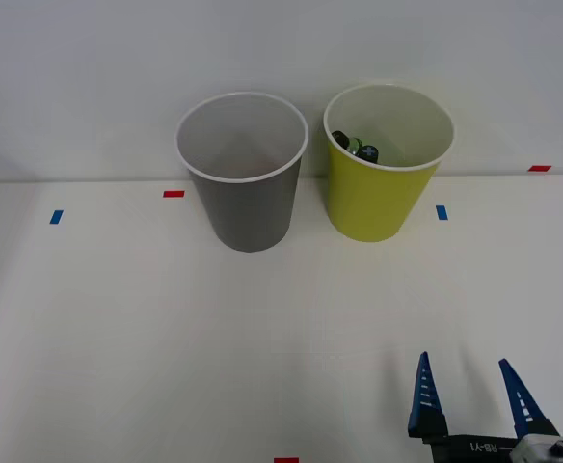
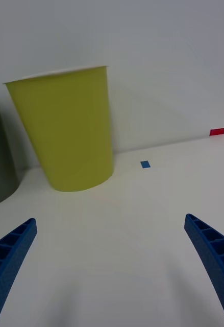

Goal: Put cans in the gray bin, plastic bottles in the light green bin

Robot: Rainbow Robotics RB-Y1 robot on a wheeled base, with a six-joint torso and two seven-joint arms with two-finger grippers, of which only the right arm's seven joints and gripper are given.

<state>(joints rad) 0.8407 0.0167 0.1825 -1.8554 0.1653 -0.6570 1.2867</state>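
White tabletop (image 1: 118,338) against a plain pale wall, blue and red tape marks on it; from the front I see the tall dark gray tapered bin (image 1: 248,198) just beside the lime-green tapered bin (image 1: 373,198), small black-capped plastic bottles (image 1: 357,148) lying inside the green one, and my right gripper (image 1: 472,395) low near me, spread wide, holding nothing. Wrist view: blue ribbed fingers (image 2: 9,255) apart, green bin (image 2: 71,133) ahead. Risk as I judge it: driving forward could knock that light bin over.

One gray bin (image 1: 248,183), one light green bin (image 1: 378,169), two plastic bottles (image 1: 357,148) inside
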